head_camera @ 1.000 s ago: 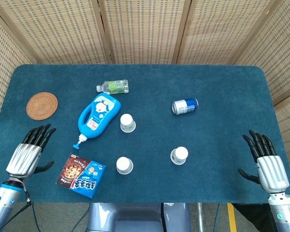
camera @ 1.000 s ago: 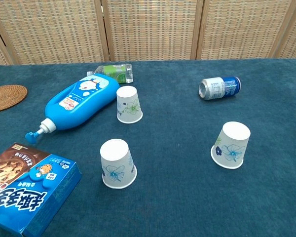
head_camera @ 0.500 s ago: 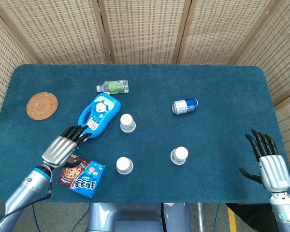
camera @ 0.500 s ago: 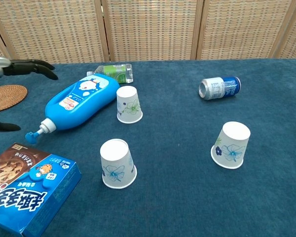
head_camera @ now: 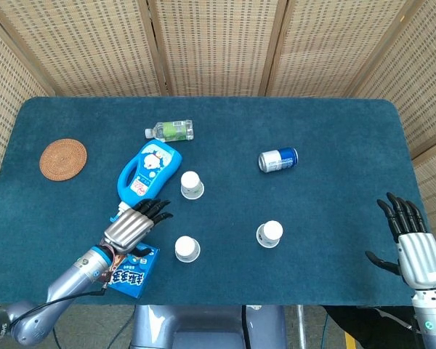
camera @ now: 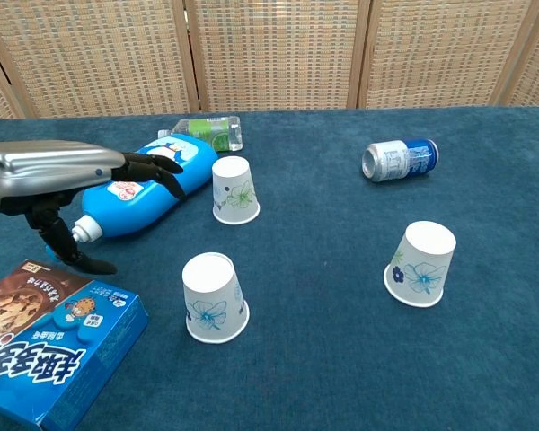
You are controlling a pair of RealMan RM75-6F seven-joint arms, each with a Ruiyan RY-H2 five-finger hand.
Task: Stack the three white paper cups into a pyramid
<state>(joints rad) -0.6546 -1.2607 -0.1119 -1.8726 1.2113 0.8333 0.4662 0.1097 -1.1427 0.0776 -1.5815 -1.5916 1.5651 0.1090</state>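
Table [head_camera: 334, 131]: blue cloth top, carrying everything; nothing stacked on it yet.
Detergent bottle [head_camera: 151, 173]: lying on its side, pump end twd me, just beside the far cup.
Snack box [head_camera: 134, 273]: lying flat at the near-left edge; my forearm is now crossing over it.
My left hand [head_camera: 134, 224]: this is the big change. 1 s ago it was sitting out at the left table edge; now it's reaching in over the box w/ fingers spread wide, holding nothing. Fingertips are pointing at the gap btwn the far cup and the near-left cup, touching neither.
My right hand [head_camera: 414, 243]: hanging off the right edge, fingers apart, empty, shifted slightly right (barely any change).
Soda can [head_camera: 278, 159]: on its side, far right of centre, well apart from the cups.
Water bottle [head_camera: 170, 130]: on its side behind the detergent.
Coaster [head_camera: 63, 158]: far left, out of play.
Far cup [camera: 234, 189]: upside down, untouched.
Near-left cup [camera: 214, 297]: upside down, closest to my left hand; I'm judging this the likely 1st pick.
Right cup [camera: 420, 263]: upside down, well apart from the other two.
Meaning: approach is only starting; all 3 cups are sitting where they were.
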